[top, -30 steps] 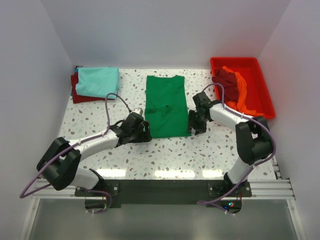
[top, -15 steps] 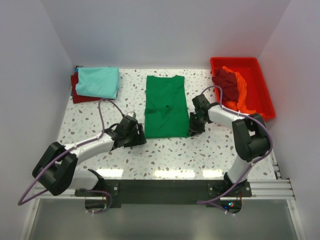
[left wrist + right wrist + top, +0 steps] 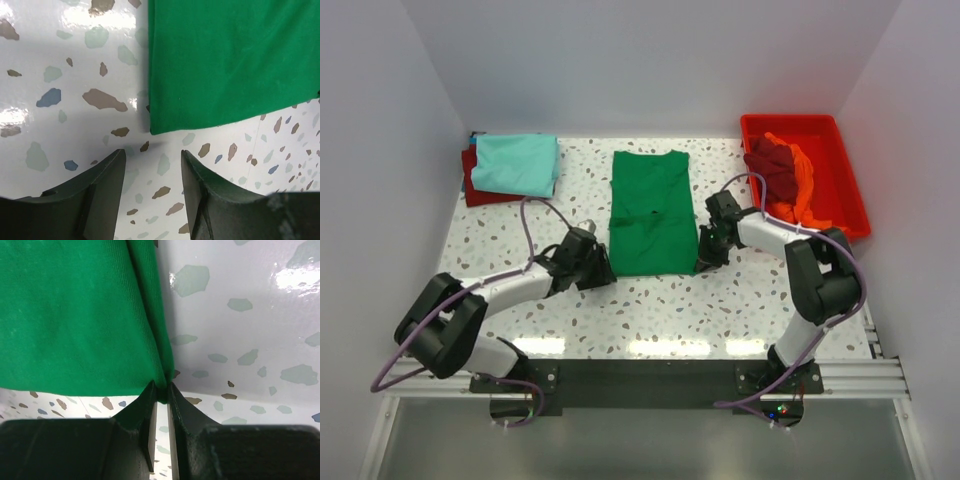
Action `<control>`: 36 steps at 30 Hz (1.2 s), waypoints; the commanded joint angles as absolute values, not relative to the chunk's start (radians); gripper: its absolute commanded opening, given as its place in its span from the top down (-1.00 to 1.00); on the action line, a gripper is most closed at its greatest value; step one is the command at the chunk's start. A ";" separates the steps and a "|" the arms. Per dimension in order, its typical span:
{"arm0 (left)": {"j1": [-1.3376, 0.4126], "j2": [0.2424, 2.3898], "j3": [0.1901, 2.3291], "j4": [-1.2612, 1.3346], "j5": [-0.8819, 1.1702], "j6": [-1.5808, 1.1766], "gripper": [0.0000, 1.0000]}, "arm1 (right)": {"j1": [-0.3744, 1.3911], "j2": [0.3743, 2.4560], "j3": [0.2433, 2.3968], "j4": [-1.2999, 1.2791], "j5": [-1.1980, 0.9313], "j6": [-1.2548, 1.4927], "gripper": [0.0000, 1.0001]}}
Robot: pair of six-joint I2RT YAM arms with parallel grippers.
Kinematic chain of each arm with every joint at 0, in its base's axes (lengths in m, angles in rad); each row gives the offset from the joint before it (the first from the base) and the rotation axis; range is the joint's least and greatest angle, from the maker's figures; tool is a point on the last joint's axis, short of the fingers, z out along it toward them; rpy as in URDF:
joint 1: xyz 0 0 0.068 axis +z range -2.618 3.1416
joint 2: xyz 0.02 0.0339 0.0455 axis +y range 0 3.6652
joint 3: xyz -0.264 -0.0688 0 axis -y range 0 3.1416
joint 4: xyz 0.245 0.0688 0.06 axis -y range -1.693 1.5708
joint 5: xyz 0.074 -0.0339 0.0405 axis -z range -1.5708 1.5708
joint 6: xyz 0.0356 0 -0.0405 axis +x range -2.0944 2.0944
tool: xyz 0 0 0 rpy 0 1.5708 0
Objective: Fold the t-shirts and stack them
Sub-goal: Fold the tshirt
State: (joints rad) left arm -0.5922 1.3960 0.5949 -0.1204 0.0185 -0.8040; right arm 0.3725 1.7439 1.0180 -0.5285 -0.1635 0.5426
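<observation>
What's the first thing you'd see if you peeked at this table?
The bright green t-shirt lies flat in the middle of the speckled table. The right gripper pinches its near right corner, and the left gripper sits open just short of its near left corner. At the far right, a red tray holds a crumpled dark red shirt and orange shirt.

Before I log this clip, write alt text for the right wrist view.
The jaws of the right gripper are closed on a corner of the green t-shirt, whose edge bunches into a ridge above them. The speckled table fills the right side.
</observation>
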 commanded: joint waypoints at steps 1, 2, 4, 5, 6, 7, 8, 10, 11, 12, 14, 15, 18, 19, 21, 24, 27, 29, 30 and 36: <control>-0.558 1.433 0.621 -0.097 0.003 -0.818 -0.05 | 0.379 1.769 0.960 -0.522 -0.143 0.546 0.69; -0.548 1.440 0.626 -0.100 0.003 -0.818 -0.01 | 0.379 1.764 0.954 -0.522 -0.143 0.546 0.69; -0.545 1.456 0.627 -0.092 0.003 -0.815 0.03 | 0.380 1.759 0.950 -0.522 -0.143 0.545 0.69; -0.545 1.459 0.629 -0.074 0.015 -0.812 0.05 | 0.380 1.756 0.945 -0.522 -0.143 0.545 0.69; -0.545 1.468 0.624 -0.063 0.023 -0.811 0.06 | 0.379 1.752 0.943 -0.522 -0.143 0.546 0.70; -0.545 1.474 0.624 -0.055 0.029 -0.810 0.08 | 0.379 1.752 0.942 -0.522 -0.143 0.545 0.70; -0.545 1.482 0.624 -0.042 0.040 -0.810 0.10 | 0.379 1.750 0.940 -0.523 -0.143 0.546 0.70; -0.545 1.500 0.624 -0.035 0.044 -0.810 0.14 | 0.379 1.749 0.940 -0.523 -0.141 0.545 0.70; -0.545 1.503 0.623 -0.028 0.049 -0.808 0.18 | 0.379 1.749 0.939 -0.526 -0.143 0.545 0.70; -0.545 1.509 0.621 -0.025 0.051 -0.808 0.19 | 0.379 1.747 0.940 -0.525 -0.143 0.545 0.70; -0.545 1.514 0.615 -0.015 0.060 -0.813 0.25 | 0.379 1.746 0.939 -0.526 -0.143 0.546 0.70; -0.545 1.517 0.606 -0.014 0.064 -0.816 0.26 | 0.379 1.744 0.939 -0.528 -0.143 0.546 0.70; -0.543 1.523 0.588 0.038 0.078 -0.822 0.44 | 0.379 1.743 0.937 -0.528 -0.143 0.546 0.71; -0.545 1.528 0.586 0.037 0.078 -0.822 0.52 | 0.380 1.741 0.937 -0.528 -0.143 0.546 0.72; -0.545 1.534 0.584 0.034 0.075 -0.818 0.82 | 0.380 1.738 0.936 -0.531 -0.143 0.545 0.85; -0.545 1.516 0.587 0.005 0.052 -0.810 1.00 | 0.379 1.729 0.936 -0.540 -0.135 0.543 1.00; -0.545 1.462 0.589 -0.073 0.003 -0.795 1.00 | 0.379 1.701 0.937 -0.560 -0.130 0.545 1.00; -0.545 1.410 0.583 -0.113 -0.041 -0.787 1.00 | 0.379 1.668 0.939 -0.584 -0.115 0.546 1.00; -0.545 1.395 0.581 -0.126 -0.049 -0.787 1.00 | 0.379 1.654 0.939 -0.594 -0.107 0.548 1.00; -0.546 1.289 0.563 -0.189 -0.054 -0.798 1.00 | 0.379 1.574 0.939 -0.669 -0.080 0.543 1.00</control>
